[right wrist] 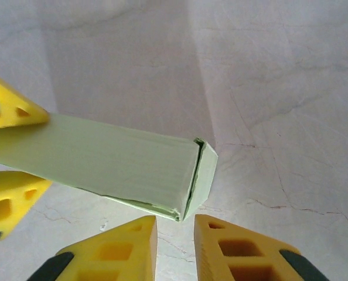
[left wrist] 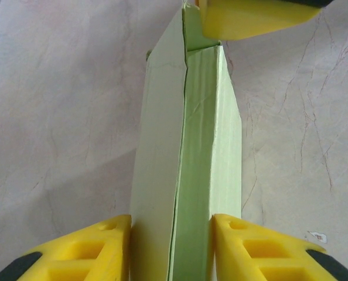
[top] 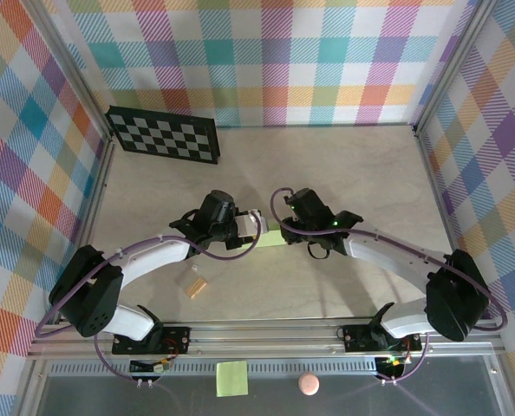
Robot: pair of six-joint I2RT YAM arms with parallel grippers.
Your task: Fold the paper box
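Right up close, the yellow pads of the left gripper are clenched on the paper box, one pad flat against each long side at its left end. The box is a long, slim green carton now, sitting mid-table between the two arms and, as far as I can judge, lifted clear of the table.

Over at the right end, the right gripper has its jaws slightly parted with nothing between them. The box's corner sits just beyond the tips, so that end looks unsupported.

Here's where it could slip away. The seam running along the top shows a dark line, not fully flush, so a hard squeeze from the left pads could buckle the thin card or spring that seam open. The end flap looks tucked, but a thin gap shows along its edge. If a right fingertip catches that edge on approach, the flap may pop out again.

And with one end alone carrying it, the box could pivot or droop in the grip — the card is light, but the pads hold only a short stretch of it. A drop would land it near the tan block, on the near left.
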